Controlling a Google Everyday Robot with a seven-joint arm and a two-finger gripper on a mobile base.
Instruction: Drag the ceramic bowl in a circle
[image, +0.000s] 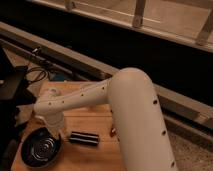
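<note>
The ceramic bowl (41, 148) is round, shallow, dark and glossy with ring reflections inside. It sits at the front left of the wooden table (100, 117). My white arm reaches down from the right. My gripper (54, 132) is at the bowl's far right rim, mostly hidden under the wrist. A small black rectangular block (84, 139) lies on the table just right of the bowl.
Dark equipment (12, 90) and black cables (37, 75) stand at the table's left and back left. A small reddish object (113, 132) lies by my arm. A dark ledge and railing run behind the table.
</note>
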